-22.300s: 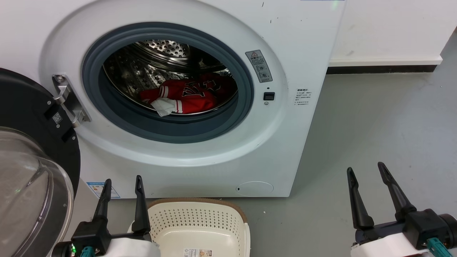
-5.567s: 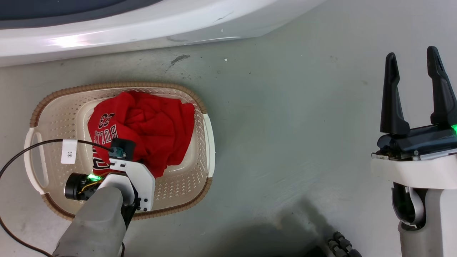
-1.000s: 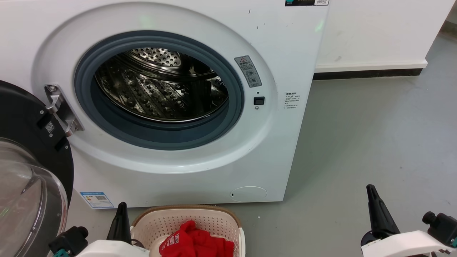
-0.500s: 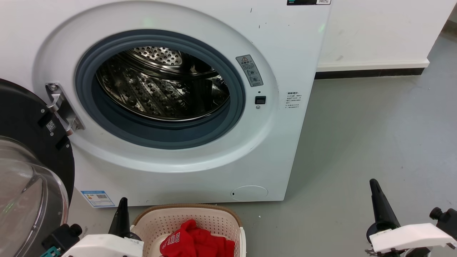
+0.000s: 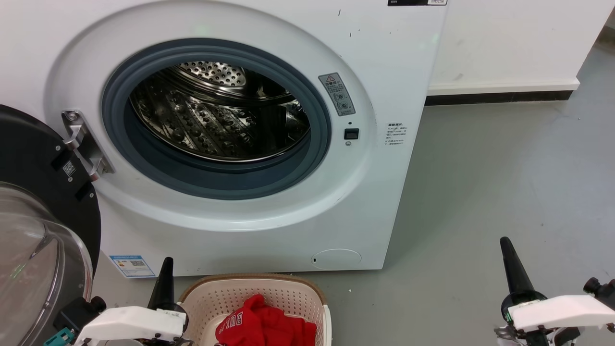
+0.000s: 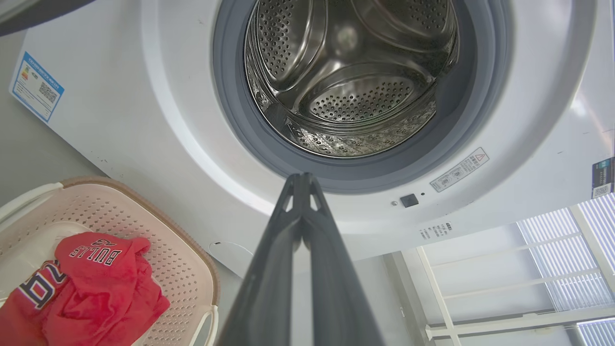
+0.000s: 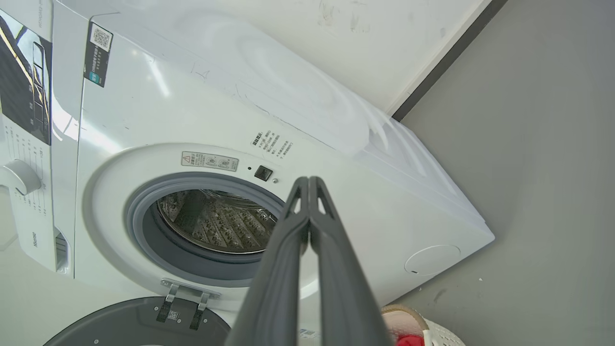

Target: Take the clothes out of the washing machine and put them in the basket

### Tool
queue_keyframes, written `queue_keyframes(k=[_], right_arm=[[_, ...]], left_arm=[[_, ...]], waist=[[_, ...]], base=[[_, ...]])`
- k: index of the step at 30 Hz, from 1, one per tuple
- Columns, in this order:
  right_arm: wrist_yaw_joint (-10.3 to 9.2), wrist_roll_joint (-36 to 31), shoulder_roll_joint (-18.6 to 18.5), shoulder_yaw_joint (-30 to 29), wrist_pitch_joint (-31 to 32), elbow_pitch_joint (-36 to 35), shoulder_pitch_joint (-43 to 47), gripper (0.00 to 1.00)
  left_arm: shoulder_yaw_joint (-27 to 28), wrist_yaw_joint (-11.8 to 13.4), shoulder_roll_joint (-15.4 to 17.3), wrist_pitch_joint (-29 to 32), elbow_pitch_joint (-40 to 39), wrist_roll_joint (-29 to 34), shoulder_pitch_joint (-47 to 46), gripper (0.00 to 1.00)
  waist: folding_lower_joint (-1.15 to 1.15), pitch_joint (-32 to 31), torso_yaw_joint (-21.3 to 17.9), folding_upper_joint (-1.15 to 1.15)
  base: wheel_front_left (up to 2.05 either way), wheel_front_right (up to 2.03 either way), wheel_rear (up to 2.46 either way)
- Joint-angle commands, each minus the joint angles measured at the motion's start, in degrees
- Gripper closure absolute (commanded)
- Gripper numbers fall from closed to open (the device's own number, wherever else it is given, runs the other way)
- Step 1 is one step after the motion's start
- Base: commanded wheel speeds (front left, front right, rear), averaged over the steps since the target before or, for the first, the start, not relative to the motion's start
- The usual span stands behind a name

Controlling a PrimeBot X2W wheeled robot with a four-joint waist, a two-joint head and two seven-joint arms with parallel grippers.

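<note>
The washing machine [image 5: 384, 72] stands in front of me with its porthole door [image 5: 43, 202] swung open to the left. Its steel drum [image 5: 216, 115] holds no fabric. The red clothes [image 5: 264, 327] lie bunched in the cream basket [image 5: 226, 298] on the floor below the opening. In the left wrist view the clothes [image 6: 91, 283] show lettering, inside the basket [image 6: 187, 269]. My left gripper [image 5: 166, 269] hovers just left of the basket, and the left gripper [image 6: 302, 179] is shut and empty. My right gripper [image 5: 507, 250] is over bare floor at the lower right, and the right gripper [image 7: 308, 180] is shut and empty.
The grey floor [image 5: 504, 168] stretches right of the machine to a white wall with a dark baseboard [image 5: 499, 96]. The open door [image 7: 139, 322] juts out on my left side. A window with blinds [image 6: 591, 254] appears in the left wrist view.
The clothes went from the drum into the basket, lowered there by my left gripper. In the last second both wrists rolled slightly and the right fingers rose a little.
</note>
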Motion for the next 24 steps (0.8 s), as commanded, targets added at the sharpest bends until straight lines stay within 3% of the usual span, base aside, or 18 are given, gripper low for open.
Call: queue_keyframes(k=[1, 24], right_arm=[[-0.01, 1.3, -0.4, -0.2, 0.2, -0.2, -1.7, 1.0], [-0.02, 14.7, -0.3, -1.7, 3.7, 1.4, -3.7, 1.0]], left_arm=[[0.3, -0.4, 0.0, 0.2, -0.2, -1.3, -1.2, 1.0], [1.3, -2.0, 0.0, 3.6, 1.0, -15.2, -3.4, 1.0]], waist=[[-0.01, 0.0, 0.0, 0.0], [-0.01, 0.3, 0.3, 0.0]], base=[[0.0, 0.0, 0.0], [0.0, 0.0, 0.0]])
